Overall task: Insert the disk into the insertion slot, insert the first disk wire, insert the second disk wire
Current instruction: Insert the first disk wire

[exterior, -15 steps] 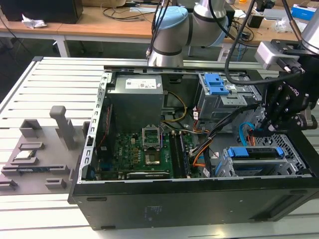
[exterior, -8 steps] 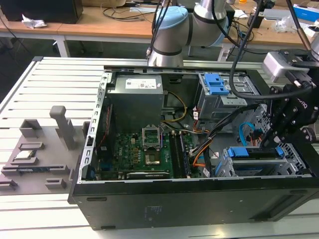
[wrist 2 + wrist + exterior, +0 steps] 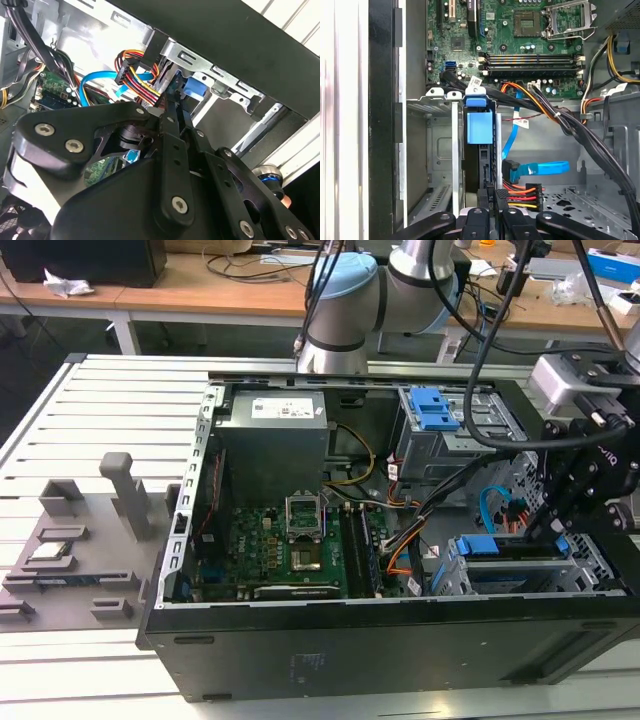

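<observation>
**Disk seated in slot; gripper at the disk's wire end with a plug.**

The open computer case (image 3: 300,660) holds the insertion slot (image 3: 602,575), and the disk (image 3: 480,127) lies inside it with its blue carrier tab showing. The gripper (image 3: 173,111) hangs at the disk's end opposite that tab. Its jaws are drawn narrow and appear clamped on the black plug of the first disk wire (image 3: 522,192), a multi-coloured bundle. The second disk wire (image 3: 540,169), a flat blue cable, lies just beside the disk and looks unplugged. Judgement: hold the plug square to the disk's end, press straight along the disk, and keep the bundle from dragging the blue cable.
</observation>
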Available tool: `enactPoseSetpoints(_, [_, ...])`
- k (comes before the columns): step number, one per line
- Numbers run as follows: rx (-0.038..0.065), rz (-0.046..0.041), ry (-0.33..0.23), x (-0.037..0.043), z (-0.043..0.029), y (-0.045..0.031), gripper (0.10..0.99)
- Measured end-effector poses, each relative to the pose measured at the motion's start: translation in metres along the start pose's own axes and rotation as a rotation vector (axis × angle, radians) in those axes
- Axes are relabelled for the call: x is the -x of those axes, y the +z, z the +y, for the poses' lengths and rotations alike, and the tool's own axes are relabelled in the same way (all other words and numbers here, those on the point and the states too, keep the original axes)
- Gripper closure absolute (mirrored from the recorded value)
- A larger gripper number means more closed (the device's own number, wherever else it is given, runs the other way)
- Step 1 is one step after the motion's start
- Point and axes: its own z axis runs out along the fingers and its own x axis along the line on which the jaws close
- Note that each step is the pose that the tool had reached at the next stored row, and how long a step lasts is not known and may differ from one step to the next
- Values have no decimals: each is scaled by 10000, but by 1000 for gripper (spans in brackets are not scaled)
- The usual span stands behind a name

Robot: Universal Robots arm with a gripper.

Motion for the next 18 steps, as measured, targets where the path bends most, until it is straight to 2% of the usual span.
enactPoseSetpoints(6, [0,4,0,1,-8,54,918])
enactPoseSetpoints(10, [0,4,0,1,-10,60,918])
enactPoseSetpoints(12, [0,4,0,1,-10,63,906])
enactPoseSetpoints(13, [0,12,1,1,-11,60,843])
enactPoseSetpoints(14, [0,18,1,1,-10,54,843])
enactPoseSetpoints(16, [0,16,1,0,-6,-44,843])
enactPoseSetpoints(18, [0,16,0,15,2,-188,843])
